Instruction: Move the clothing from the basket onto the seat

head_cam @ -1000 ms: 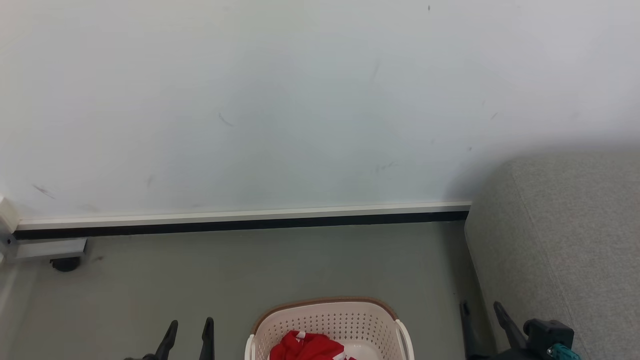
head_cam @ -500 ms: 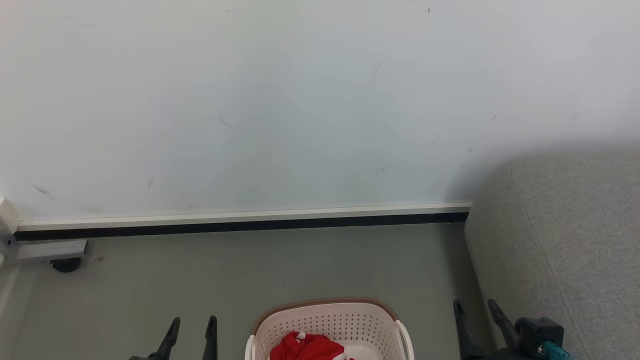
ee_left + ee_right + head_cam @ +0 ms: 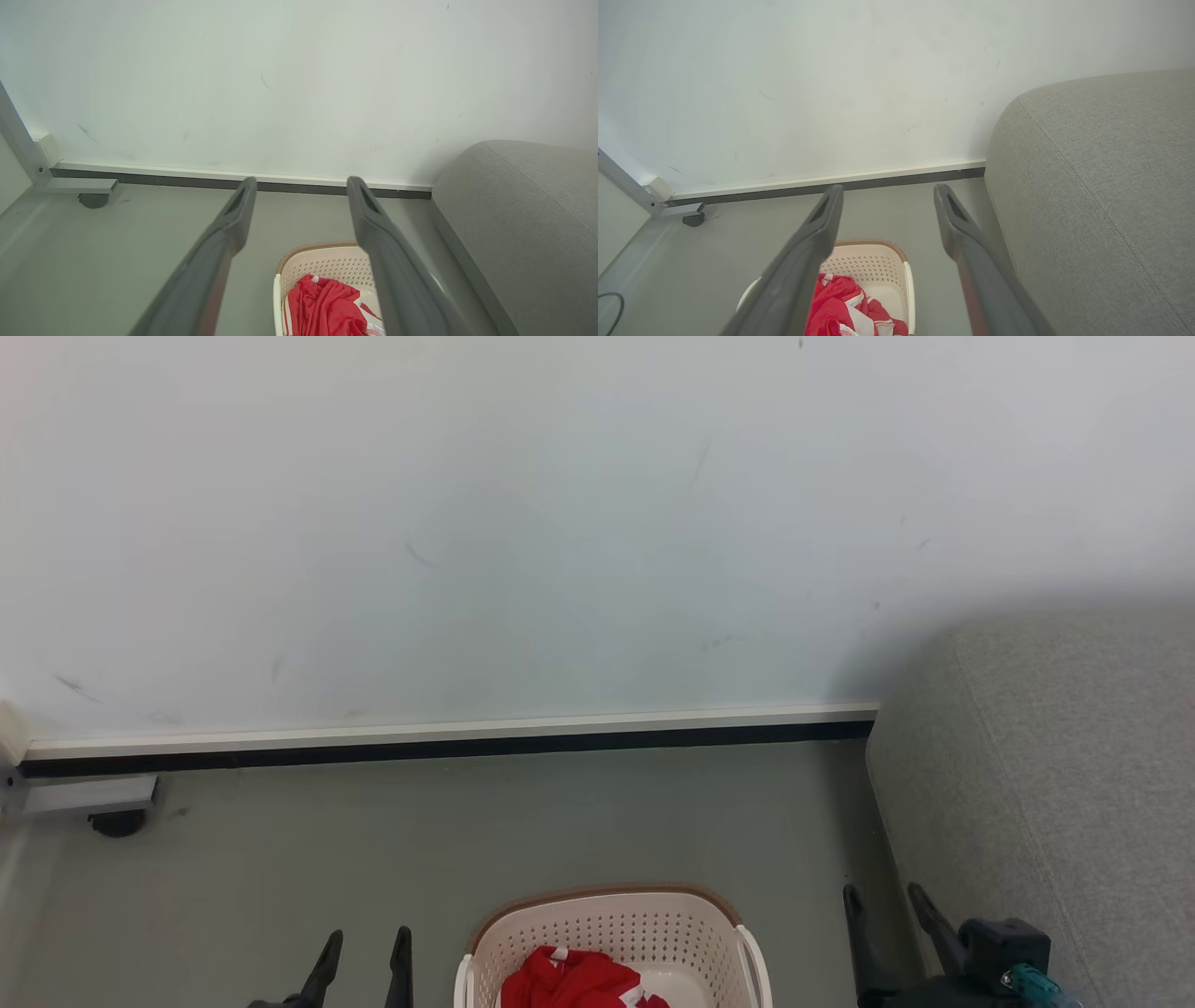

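While both grippers hang empty with jaws spread wide, the job looks to be at its very start. The crumpled red jersey clothing with white trim (image 3: 569,980) lies wholly inside the cream-white perforated plastic basket with a brown rim (image 3: 607,919), piled toward its left side.

The basket stands on the grey-green floor (image 3: 373,840) at near centre. The left gripper (image 3: 369,936) is to its left and the right gripper (image 3: 884,893) to its right, both apart from it. The large light-grey woven-fabric seat (image 3: 1055,756) fills the right, its rounded flank just beside the right gripper, and no garment is seen on it.

Next, I judge, one gripper must dip over the rim, close on a bunched fold of cloth, lift it clear of the basket wall and carry it right, up over the seat's edge.

The rim and the basket's right handle stand in the way of a low sideways pull, and limp fabric may drag or snag there. Beyond lie a pale scuffed wall (image 3: 523,523) with a white and black skirting (image 3: 448,733). At far left is a metal frame foot on a dark castor (image 3: 117,821), well apart.
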Motion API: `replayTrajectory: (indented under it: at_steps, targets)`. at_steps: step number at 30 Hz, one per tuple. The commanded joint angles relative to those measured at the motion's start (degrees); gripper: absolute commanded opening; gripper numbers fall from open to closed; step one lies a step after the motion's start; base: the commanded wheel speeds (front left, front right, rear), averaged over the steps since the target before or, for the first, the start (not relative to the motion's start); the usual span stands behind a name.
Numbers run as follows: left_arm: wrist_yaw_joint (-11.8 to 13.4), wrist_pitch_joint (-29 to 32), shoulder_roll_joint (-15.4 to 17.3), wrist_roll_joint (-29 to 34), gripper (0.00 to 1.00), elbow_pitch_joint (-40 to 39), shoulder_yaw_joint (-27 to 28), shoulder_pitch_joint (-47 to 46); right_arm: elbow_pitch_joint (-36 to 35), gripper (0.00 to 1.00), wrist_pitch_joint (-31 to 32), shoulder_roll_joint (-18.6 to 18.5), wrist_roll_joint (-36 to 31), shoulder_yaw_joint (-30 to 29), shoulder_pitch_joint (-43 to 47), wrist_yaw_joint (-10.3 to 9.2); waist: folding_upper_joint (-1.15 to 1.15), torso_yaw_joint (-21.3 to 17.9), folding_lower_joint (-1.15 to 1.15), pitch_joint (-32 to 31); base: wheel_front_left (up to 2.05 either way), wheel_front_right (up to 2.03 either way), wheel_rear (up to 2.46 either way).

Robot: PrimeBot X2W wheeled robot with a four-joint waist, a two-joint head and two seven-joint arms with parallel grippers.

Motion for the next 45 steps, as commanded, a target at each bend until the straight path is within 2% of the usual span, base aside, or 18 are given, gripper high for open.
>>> replayTrajectory:
  at_steps: [1,11,23,25,26,33,38,43,45]
  targets:
    - [0.2,0.3,0.1,-0.3,1.0,-0.1,-0.2,0.7,-0.3,1.0,-0.4,-0.2,-0.2,0.4,-0.4,0.04,0.0,-0.6,0.0,0.7,0.0,0.0,0.0]
    - [-1.5,2.0,0.2,-0.5,1.0,2.8,-2.5,-2.1,-2.4,1.0,-0.7,-0.2,0.2,2.0,-2.2,0.04,0.0,-5.2,0.0,5.8,0.0,0.0,0.0]
    - [-4.9,5.9,1.6,2.1,1.0,16.8,-6.2,-20.6,-9.8,1.0,-5.0,-0.1,1.4,4.5,-12.5,0.04,0.0,-15.5,0.0,28.6,0.0,0.0,0.0]
    - [-5.6,7.2,2.4,2.7,1.0,20.2,-6.6,-23.4,-10.3,1.0,-5.8,-0.1,1.7,4.7,-13.9,0.04,0.0,-17.0,0.0,31.9,0.0,0.0,0.0]
    - [-6.8,11.2,3.6,3.2,1.0,27.1,-7.8,-29.4,-10.8,1.0,-7.3,-0.1,3.0,4.8,-16.4,0.04,0.0,-18.9,0.0,37.7,0.0,0.0,0.0]
    - [-7.8,16.7,3.5,4.3,1.0,35.0,-10.2,-36.5,-10.6,1.0,-8.9,0.0,4.7,5.5,-17.8,0.04,0.0,-20.4,0.0,43.9,0.0,0.0,0.0]
    - [-7.2,18.3,3.2,6.1,1.0,39.9,-12.2,-41.0,-12.9,1.0,-9.3,-0.1,5.1,5.9,-18.0,0.04,0.0,-21.3,0.0,48.1,0.0,0.0,0.0]
    - [-2.7,19.1,3.3,7.2,1.0,43.6,-12.3,-45.1,-15.9,1.0,-9.4,-0.1,5.0,5.7,-16.7,0.04,0.0,-21.4,0.0,51.7,0.0,0.0,0.0]
    - [-1.8,19.6,3.7,7.8,1.0,44.4,-12.5,-45.8,-16.3,1.0,-9.4,-0.1,5.2,5.9,-16.6,0.04,0.0,-21.4,0.0,52.4,0.0,0.0,0.0]
